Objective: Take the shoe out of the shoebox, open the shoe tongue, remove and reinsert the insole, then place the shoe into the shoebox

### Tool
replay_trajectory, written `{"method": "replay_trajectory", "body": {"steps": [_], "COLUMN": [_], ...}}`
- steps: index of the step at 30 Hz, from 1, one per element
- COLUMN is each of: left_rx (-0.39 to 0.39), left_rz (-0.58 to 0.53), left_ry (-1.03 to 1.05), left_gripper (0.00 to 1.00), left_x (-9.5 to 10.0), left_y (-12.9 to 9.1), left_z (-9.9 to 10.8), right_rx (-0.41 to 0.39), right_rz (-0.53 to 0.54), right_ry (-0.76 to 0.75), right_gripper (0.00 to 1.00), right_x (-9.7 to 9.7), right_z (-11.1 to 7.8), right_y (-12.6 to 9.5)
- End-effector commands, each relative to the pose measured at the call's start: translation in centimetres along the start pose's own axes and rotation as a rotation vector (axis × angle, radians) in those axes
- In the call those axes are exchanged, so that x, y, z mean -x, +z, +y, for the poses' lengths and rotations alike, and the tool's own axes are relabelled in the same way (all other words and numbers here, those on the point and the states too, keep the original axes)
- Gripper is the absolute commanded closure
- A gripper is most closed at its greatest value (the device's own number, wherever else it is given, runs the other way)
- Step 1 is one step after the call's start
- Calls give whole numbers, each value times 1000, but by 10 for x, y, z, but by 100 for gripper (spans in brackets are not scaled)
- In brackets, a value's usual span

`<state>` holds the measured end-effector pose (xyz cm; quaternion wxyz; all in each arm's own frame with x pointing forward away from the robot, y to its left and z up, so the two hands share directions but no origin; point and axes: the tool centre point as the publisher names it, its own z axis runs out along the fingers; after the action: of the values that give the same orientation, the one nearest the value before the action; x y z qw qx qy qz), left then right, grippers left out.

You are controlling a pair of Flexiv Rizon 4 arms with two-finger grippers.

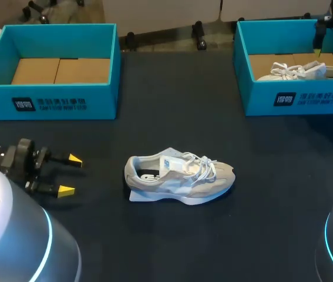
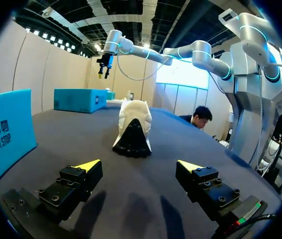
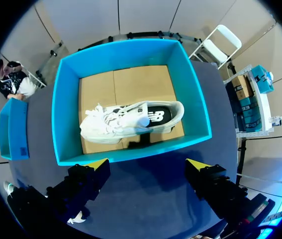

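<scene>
Our left gripper (image 1: 71,175) sits left of the grey shoe (image 1: 181,176) on the counter (image 1: 260,223), fingers apart and empty. Right of and behind that shoe, the white shoe (image 3: 126,122) lies in its box (image 3: 131,154). Our right gripper (image 3: 146,164) hovers above it, fingers apart. We judge this the take-out step: next we lower, clamp and lift.
</scene>
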<state>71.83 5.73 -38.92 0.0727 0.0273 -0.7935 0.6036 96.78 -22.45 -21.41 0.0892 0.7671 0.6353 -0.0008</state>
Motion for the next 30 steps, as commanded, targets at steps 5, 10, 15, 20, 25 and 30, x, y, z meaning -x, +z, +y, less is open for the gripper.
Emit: {"method": "replay_trajectory", "body": {"steps": [5, 10, 15, 20, 25, 30], "left_rx": [2, 2, -14, 3, 20, 25], "left_rz": [0, 0, -101, -126, -156, -137], "left_ry": [0, 0, 84, 109, 123, 125], "left_gripper": [0, 0, 0, 0, 0, 0], "left_x": [0, 0, 2, 5, 9, 13], "left_y": [0, 0, 4, 14, 25, 43], "left_z": [-1, -1, -8, -10, -11, -9], "right_rx": [2, 2, 2, 2, 2, 2], "right_rz": [0, 0, 0, 0, 0, 0], "right_ry": [1, 1, 1, 1, 1, 1], "right_gripper": [0, 0, 0, 0, 0, 0], "right_x": [0, 0, 0, 0, 0, 0], "right_z": [-1, -1, -1, -1, -1, -1], "right_y": [0, 0, 0, 0, 0, 0]}}
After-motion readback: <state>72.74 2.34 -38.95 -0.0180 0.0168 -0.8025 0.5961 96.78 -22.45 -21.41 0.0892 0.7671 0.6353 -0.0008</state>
